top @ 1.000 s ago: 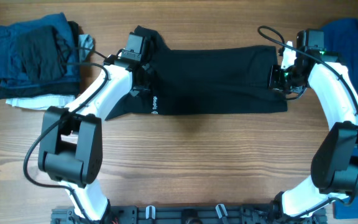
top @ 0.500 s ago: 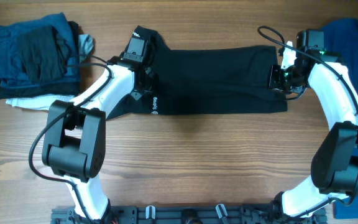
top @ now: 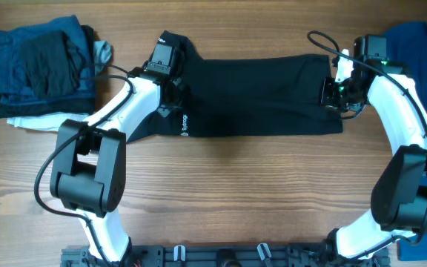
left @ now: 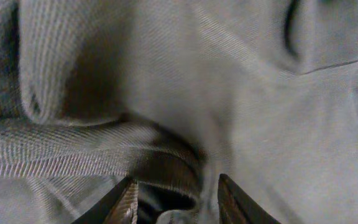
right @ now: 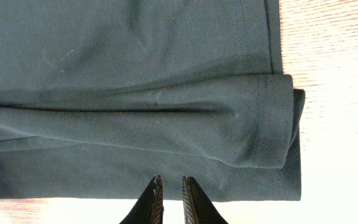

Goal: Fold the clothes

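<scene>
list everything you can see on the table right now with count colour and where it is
black shirt: 1, black, spread flat across the upper middle of the table
folded clothes stack: 1 pile, blue, dark grey and white, upper left corner
blue garment: 1, blue, upper right edge, partly cut off
table: 1, brown wood grain, under everything
left gripper: 1, dark fingers, at the shirt's left end with fabric bunched between them
right gripper: 1, dark fingers nearly together, at the shirt's right hem

The overhead camera looks straight down on the black garment [top: 258,96]; the left wrist camera is close against its fabric, and the right one views it from above.
</scene>
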Robot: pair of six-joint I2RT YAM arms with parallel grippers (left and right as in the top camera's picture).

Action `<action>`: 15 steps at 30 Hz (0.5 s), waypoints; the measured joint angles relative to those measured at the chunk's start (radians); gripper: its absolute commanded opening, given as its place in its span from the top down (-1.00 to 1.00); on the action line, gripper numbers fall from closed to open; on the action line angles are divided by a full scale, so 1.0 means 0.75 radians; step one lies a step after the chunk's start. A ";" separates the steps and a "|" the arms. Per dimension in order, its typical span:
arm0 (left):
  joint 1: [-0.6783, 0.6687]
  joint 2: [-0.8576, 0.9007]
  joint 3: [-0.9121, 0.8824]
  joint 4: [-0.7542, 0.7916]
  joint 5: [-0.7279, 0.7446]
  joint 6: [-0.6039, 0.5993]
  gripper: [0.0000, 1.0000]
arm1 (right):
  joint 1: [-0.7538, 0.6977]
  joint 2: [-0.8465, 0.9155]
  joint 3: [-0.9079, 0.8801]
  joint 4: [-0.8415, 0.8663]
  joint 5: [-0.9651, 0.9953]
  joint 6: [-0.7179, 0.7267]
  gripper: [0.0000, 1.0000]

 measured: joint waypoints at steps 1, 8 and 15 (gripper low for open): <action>0.000 0.000 0.000 0.011 0.000 0.000 0.29 | 0.000 0.000 -0.001 -0.003 0.000 0.000 0.74; 0.000 0.000 0.000 0.031 -0.001 -0.022 0.82 | 0.000 0.000 0.000 -0.011 -0.001 0.000 0.70; 0.000 0.000 0.000 -0.013 -0.002 -0.017 0.45 | 0.000 0.000 0.000 -0.018 -0.001 0.000 0.70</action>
